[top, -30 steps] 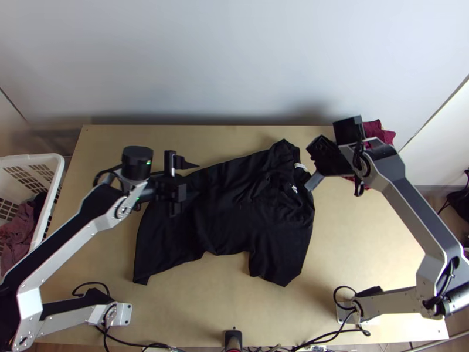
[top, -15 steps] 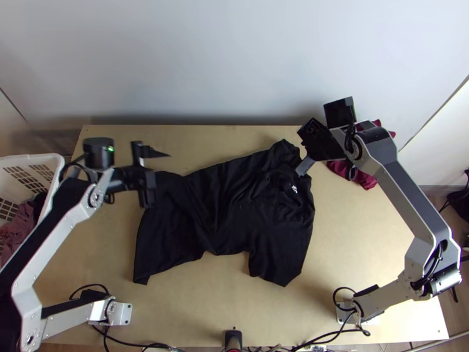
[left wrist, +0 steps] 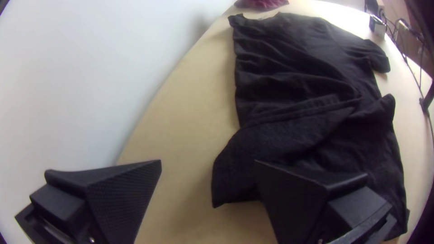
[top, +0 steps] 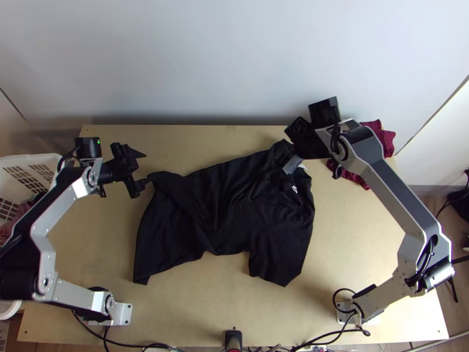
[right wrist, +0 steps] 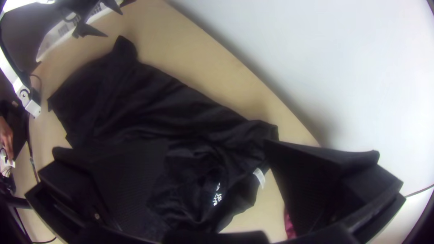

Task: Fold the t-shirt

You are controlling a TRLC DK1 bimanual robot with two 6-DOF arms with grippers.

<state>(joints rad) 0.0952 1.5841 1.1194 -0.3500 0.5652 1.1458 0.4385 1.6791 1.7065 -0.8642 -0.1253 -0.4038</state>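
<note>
Black t-shirt (top: 228,211), loosely spread on the tabletop (top: 193,311) and grasped by neither arm.
Nearest lie its near sleeve (top: 278,264) and near hem corner (top: 142,276), fairly flat; beyond them the body is crossed by creases, and at the hem end a flap (left wrist: 280,140) is turned over. Beside that flap, the left gripper (left wrist: 208,165) is seen with its jaws parted and empty; above the t-shirt's collar end, the right gripper (right wrist: 216,143) is placed, its jaws likewise apart with nothing caught. Past the collar end, maroon cloth (top: 381,141) is seen. The t-shirt can be judged light, limp and not fragile, easily rucked if dragged. It would best be taken by the hem corners and shoulders, pinched slightly inward from the edge, once the flap has been straightened.
</note>
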